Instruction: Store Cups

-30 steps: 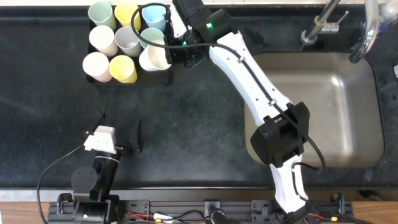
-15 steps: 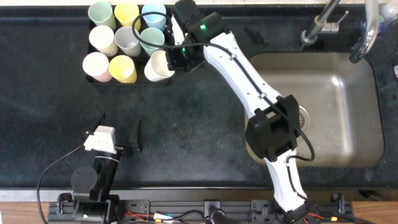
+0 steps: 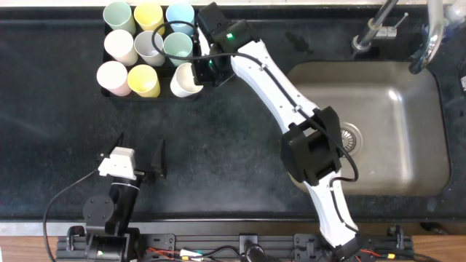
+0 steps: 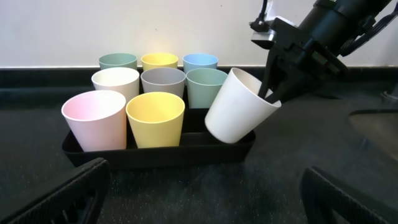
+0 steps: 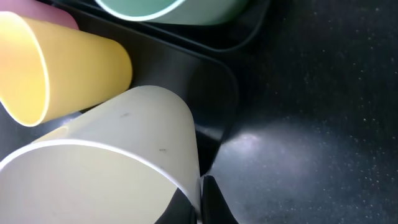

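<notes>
Black counter (image 3: 218, 145), sink (image 3: 393, 131) at right, tray (image 4: 155, 157) of cups (image 3: 135, 47) far left. At its right end the right tool (image 4: 272, 84) clamps a tilted white cup (image 4: 239, 106); the left tool (image 3: 140, 151) sits well away, fingers apart.

1. My right wrist view cuts off the white cup (image 5: 106, 168) at its edge, and the mint cup (image 5: 168, 9) too.
2. The white cup's wall hides 1 fingertip of my right gripper (image 4: 272, 93), probably inside the rim.
3. My left gripper's (image 4: 205, 180) blurred fingers (image 4: 62, 193) run off the view's edge.
4. Cups hide part of the tray (image 4: 186, 155) floor.
</notes>
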`<state>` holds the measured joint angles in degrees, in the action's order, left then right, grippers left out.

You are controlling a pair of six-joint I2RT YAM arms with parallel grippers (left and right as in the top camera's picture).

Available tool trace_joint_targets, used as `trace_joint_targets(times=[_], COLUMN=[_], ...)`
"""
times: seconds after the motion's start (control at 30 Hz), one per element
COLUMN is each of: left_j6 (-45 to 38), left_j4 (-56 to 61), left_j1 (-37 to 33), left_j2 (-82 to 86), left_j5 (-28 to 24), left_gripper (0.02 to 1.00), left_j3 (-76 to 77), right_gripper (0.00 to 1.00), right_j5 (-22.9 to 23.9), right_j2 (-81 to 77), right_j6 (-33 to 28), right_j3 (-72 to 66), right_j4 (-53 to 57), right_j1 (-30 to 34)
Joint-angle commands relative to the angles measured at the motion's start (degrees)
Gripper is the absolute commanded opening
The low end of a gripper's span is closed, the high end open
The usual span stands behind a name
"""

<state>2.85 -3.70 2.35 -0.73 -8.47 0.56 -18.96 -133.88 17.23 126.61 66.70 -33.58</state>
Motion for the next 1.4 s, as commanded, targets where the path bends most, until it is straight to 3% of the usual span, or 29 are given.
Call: trace_joint_targets(times=[0.03, 0.5, 1.0, 1.4], left_j6=[0.4, 0.4, 0.4, 0.4], left_j4=[-0.1, -0.1, -0.1, -0.1], left_j1=[0.0, 0.0, 0.0, 0.0], left_j2=[0.6, 0.6, 0.6, 0.6], left_j5=[-0.9, -0.9, -0.9, -0.9], left_gripper=[1.000, 1.000, 0.998, 1.000], left_j3=[-0.1, -0.1, -0.1, -0.1], right_gripper=[0.042, 0.045, 0.045, 0.272], right_j5=[0.8, 4.3, 4.3, 4.3], right_j2=[-1.7, -1.8, -3.4, -3.3], right_j6=[0.9, 2.0, 2.1, 2.1], right_j3=[0.5, -1.2, -1.3, -1.1], right_j4=[-1.0, -2.8, -4.0, -4.0], right_j1=[-0.9, -1.3, -2.3, -2.5])
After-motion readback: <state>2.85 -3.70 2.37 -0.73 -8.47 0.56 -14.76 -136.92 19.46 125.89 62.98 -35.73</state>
